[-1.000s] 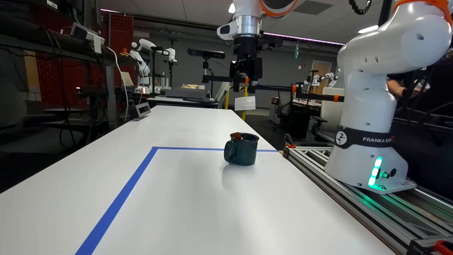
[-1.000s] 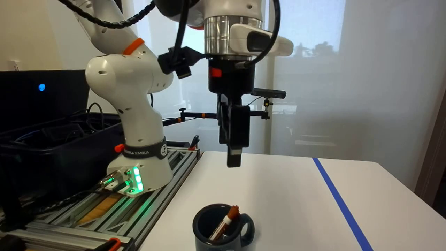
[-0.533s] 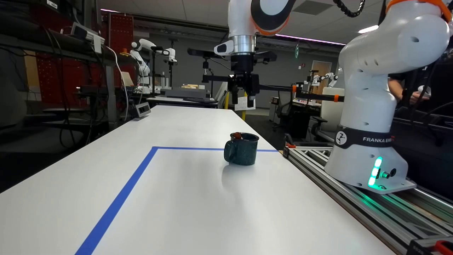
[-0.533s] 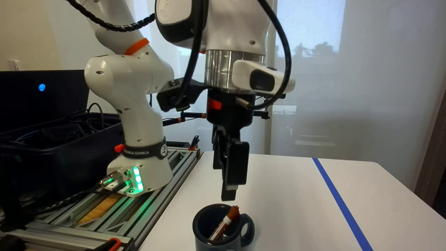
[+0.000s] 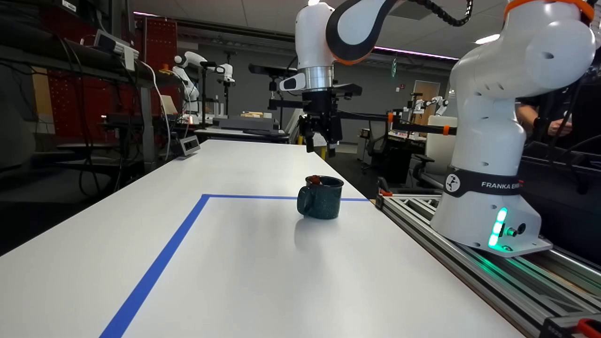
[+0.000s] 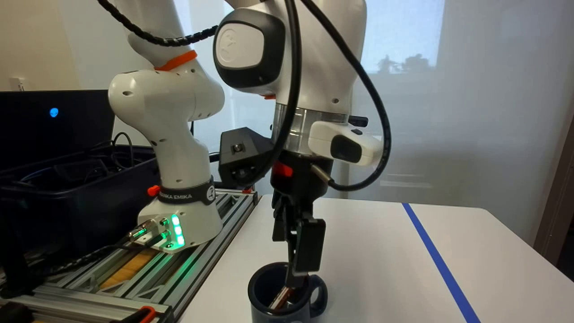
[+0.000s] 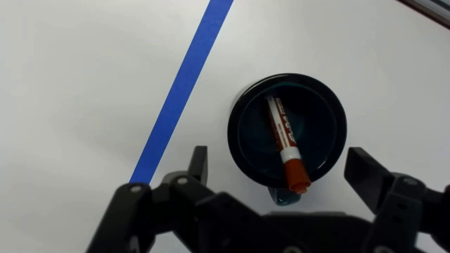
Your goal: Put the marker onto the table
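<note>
The marker (image 7: pixel 284 137) has a red-brown and white body and an orange-brown cap. It leans inside the dark teal mug (image 7: pixel 340 130), cap end up over the rim on the handle side. In an exterior view only the marker's cap (image 5: pixel 315 180) shows above the mug (image 5: pixel 326 204). The mug stands on the white table (image 5: pixel 253 267). My gripper (image 7: pixel 280 164) is open and empty above the mug, its fingers wide apart on either side of the marker's cap. In an exterior view a finger (image 6: pixel 296 279) hides the cap; the marker's body (image 6: pixel 280 298) shows below it.
Blue tape (image 5: pixel 164 258) forms a corner on the table, and a strip (image 7: pixel 179 91) runs beside the mug. A metal rail track (image 5: pixel 422 225) with the white robot base (image 5: pixel 483 220) runs along one table edge. A small grey box (image 5: pixel 189 146) stands at the opposite edge.
My gripper has come down toward the mug and tilted slightly, staying open. The mug and the marker have not moved.
</note>
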{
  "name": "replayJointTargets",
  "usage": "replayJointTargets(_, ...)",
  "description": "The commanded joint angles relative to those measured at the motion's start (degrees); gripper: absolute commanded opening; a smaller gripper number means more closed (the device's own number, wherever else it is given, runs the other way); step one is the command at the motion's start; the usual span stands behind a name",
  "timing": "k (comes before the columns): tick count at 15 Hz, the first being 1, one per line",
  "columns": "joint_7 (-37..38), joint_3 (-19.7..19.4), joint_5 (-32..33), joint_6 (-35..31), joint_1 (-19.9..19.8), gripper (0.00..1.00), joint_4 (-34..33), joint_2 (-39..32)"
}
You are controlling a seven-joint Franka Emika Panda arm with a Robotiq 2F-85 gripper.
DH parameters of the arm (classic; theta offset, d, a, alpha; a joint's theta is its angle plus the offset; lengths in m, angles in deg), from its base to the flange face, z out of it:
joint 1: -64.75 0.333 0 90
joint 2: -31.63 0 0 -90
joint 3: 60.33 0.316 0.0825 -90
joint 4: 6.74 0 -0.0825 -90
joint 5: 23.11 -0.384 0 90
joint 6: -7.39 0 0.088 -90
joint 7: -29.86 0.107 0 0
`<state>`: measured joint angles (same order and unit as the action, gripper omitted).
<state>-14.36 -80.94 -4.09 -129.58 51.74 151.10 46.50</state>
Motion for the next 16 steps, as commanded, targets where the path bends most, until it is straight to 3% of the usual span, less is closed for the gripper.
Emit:
replayJointTargets(1,-2.3,0.9,-2.6,1.0,0.3,1.0,0.0,-0.6)
replayJointTargets(4,-3.0,1.3,-5.3,2.2,0.6,1.0,0.0,-0.8)
replayJointTargets(16,-2.8,1.8,-6.3,-0.8,0.2,1.0,0.0,-4.9)
